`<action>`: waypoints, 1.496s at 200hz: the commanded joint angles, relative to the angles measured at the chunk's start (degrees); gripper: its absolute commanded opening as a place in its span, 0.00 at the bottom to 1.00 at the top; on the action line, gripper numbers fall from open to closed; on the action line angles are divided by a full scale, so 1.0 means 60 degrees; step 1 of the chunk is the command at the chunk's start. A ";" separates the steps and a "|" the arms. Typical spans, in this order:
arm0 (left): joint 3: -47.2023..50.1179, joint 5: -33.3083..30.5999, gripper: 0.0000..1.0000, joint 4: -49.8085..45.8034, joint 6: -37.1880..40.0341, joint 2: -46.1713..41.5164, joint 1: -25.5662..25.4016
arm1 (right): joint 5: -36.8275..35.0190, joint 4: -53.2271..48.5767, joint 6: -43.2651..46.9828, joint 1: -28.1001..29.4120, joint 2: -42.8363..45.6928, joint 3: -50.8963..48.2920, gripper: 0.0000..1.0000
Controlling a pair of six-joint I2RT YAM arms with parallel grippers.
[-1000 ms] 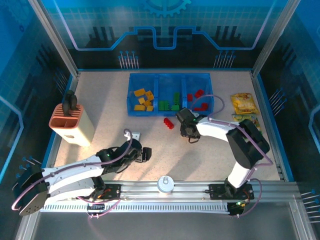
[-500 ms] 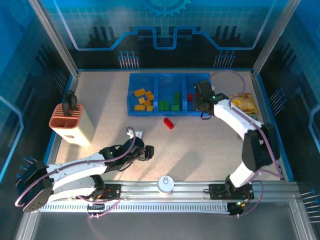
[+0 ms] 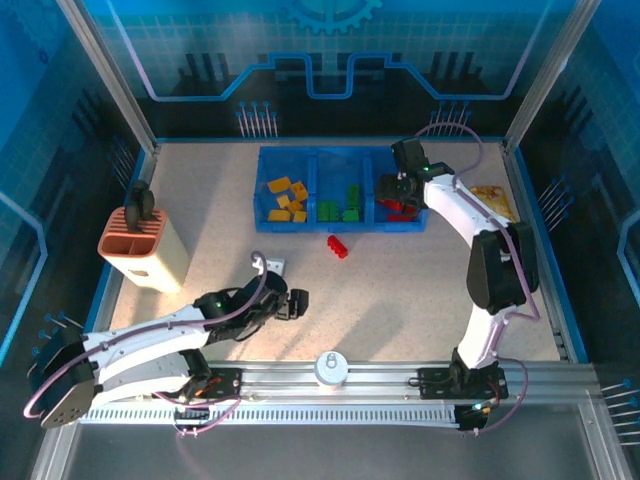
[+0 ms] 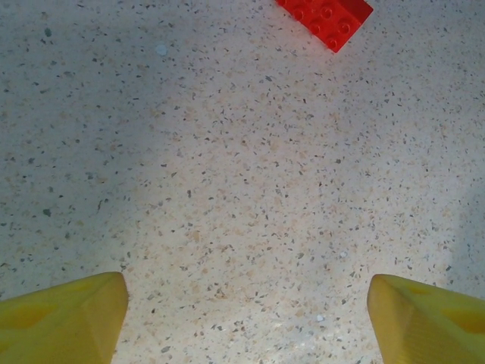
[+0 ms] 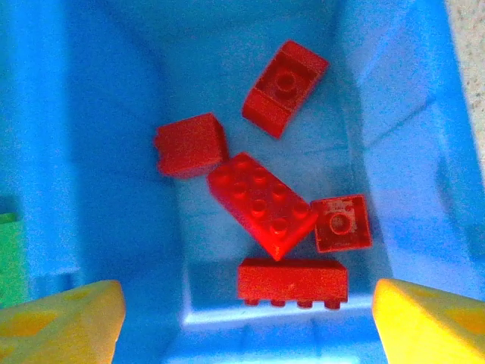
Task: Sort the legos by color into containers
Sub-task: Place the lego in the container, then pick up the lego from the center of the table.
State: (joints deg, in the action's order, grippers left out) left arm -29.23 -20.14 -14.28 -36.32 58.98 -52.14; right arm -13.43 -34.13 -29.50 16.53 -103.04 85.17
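The right hand (image 5: 246,305) is hovering over the right compartment of the blue tray (image 3: 340,227), its yellow fingers (image 5: 64,318) spreading wide with nothing between them. Directly under it five red bricks are lying in that compartment: a long eight-stud brick (image 5: 261,203) is leaning across the middle, touching a small square one (image 5: 341,222) and a flat-lying one (image 5: 292,280) at the near wall, while two more (image 5: 286,87) are sitting toward the far wall. The right arm is reaching over the tray's right end, covering part of the yellow snack packets (image 3: 492,197) near the right edge of the counter (image 3: 400,290).

The left hand (image 4: 246,292) is hanging low over the counter toward the near edge, also gaping wide and gripping nothing. Bare speckled surface is stretching ahead of it up to one loose red brick (image 3: 338,245), which is lying just in front of the tray's near wall.

Green bricks (image 3: 340,208) are filling the middle compartment and yellow-orange bricks (image 3: 285,198) the left one. A small white piece (image 3: 272,268) is sitting just beside the left arm. A salmon slotted holder with black utensils (image 3: 145,245) is standing by the left edge, well apart from both hands.
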 commanded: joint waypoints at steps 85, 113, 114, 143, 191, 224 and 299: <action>-0.3565 0.0848 0.89 -0.0057 0.0344 0.3876 0.0636 | 0.0359 0.0427 -0.0110 0.0203 0.4463 -0.3246 0.89; -0.4587 0.1012 0.88 -0.0416 0.0365 0.4969 0.0812 | 0.0290 0.0501 -0.0079 0.0203 0.5201 -0.4135 0.90; -0.4618 0.1020 0.88 -0.0439 0.0367 0.5026 0.0818 | 0.0290 0.0509 -0.0079 0.0203 0.5233 -0.4170 0.90; -0.5454 0.1289 0.87 -0.0552 0.0400 0.6027 0.1024 | 0.0290 0.0647 0.0001 0.0232 0.6177 -0.5198 0.92; -0.6806 0.1562 0.86 -0.0649 0.0568 0.7573 0.1355 | -0.0107 0.0231 0.0217 0.0366 0.7970 -0.6705 0.94; -0.7759 0.1595 0.84 -0.0912 0.0632 0.8468 0.1575 | -0.0258 -0.0210 0.0254 0.0434 0.9110 -0.7294 0.96; -0.8831 0.1423 0.80 -0.1567 0.0656 0.9601 0.1847 | -0.0530 -0.0753 0.0323 0.0482 1.0080 -0.8083 0.98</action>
State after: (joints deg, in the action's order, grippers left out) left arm -79.92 -11.68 -20.53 -33.87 114.32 -41.71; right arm -15.42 -36.45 -28.18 18.74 -43.68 37.82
